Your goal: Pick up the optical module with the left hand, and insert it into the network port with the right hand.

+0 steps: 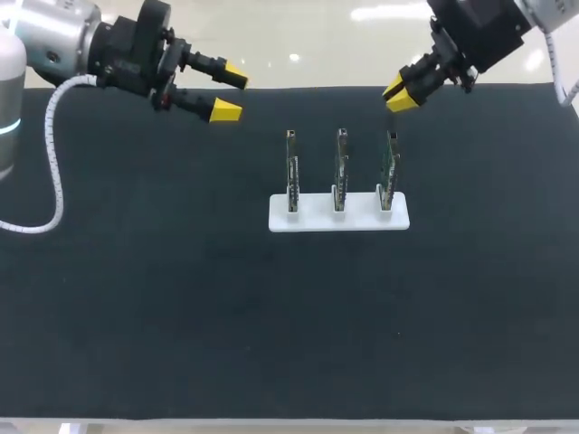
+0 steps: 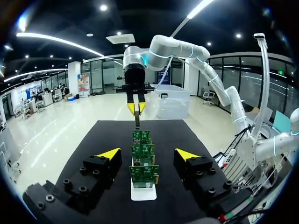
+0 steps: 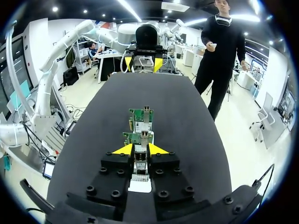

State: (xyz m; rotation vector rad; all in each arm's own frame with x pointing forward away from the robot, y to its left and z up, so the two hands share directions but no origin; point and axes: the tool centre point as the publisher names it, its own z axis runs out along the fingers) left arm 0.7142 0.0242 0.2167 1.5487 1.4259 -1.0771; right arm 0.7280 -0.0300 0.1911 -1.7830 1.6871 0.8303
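Here, the task stands between its two halves. The left arm is parked over the far left part of the black counter, well apart from the work. The left jaws are spread wide and hold nothing, so the left-hand pickup looks finished. The right arm hangs over the far right part of the counter, and the right jaws are clenched. In the left wrist view a slim dark piece, taken to be the module, hangs down from their yellow tips. The right wrist view likewise shows a narrow part pinched between the two fingers. Three circuit boards stand upright in a row in a white stand near the middle of the counter. Each carries a small metal port on its upper edge. The module is above and just beyond the right-hand board, not touching it, and roughly in line with the row. Insertion is therefore not yet done. What remains, by this reading, is to lower the module, line it up with a port mouth and push it home. Which port is meant cannot be told.
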